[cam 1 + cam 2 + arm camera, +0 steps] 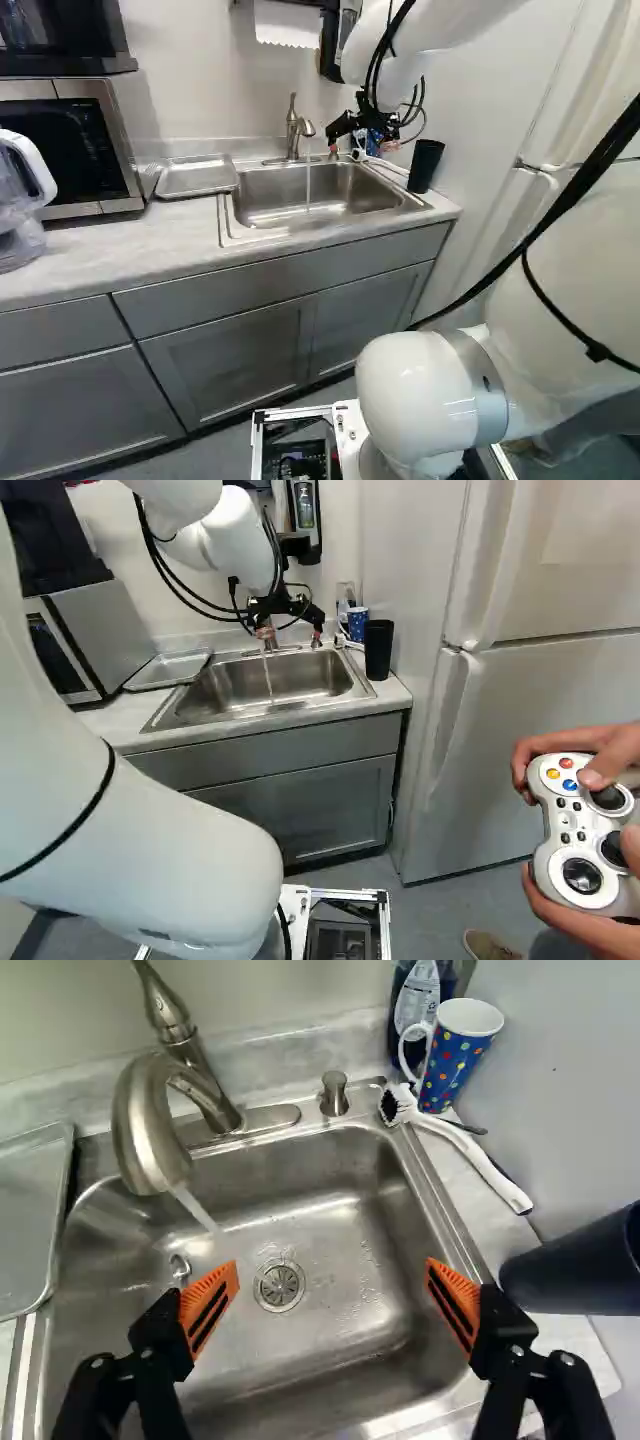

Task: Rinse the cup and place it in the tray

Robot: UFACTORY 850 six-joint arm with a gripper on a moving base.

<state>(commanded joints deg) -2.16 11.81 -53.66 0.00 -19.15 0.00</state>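
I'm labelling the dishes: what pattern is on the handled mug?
Multicoloured dots on blue; the mug shows best in wrist view.

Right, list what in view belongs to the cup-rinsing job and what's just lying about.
For the job:
- running tap
- sink
- metal tray
- dotted mug or black cup; can't tell which

Lying about:
- white brush
- labelled bottle
- microwave

Pale counter (130,240) with tray (196,177), mug (455,1068), black cup (378,650)
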